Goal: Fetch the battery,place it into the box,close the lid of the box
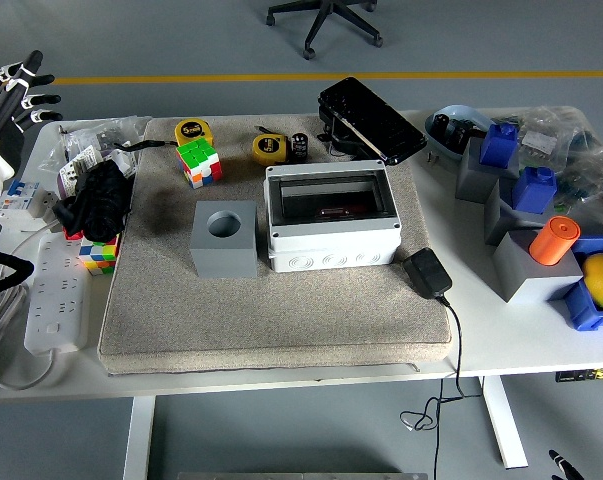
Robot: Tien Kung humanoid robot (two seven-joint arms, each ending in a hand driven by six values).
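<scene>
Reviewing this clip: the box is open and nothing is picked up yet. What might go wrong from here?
The battery stands small beside a yellow tape measure, so fingers may bump that instead. The open black lid leans just behind it and could be knocked during the reach. The left hand hovers far off at the table's edge, leaving a long reach over clutter.

Robotics lab or workshop setting. White table point(281, 385) on metal legs, grey felt mat point(281, 320) as work surface. Grey floor point(161, 40) with yellow line point(181, 78); office chair base point(324, 20) behind. Clutter of test props: tape measures point(193, 131), puzzle cubes point(199, 161), grey blocks point(225, 239), power strip point(53, 292), adapter point(427, 272), blue bins point(591, 310).
</scene>
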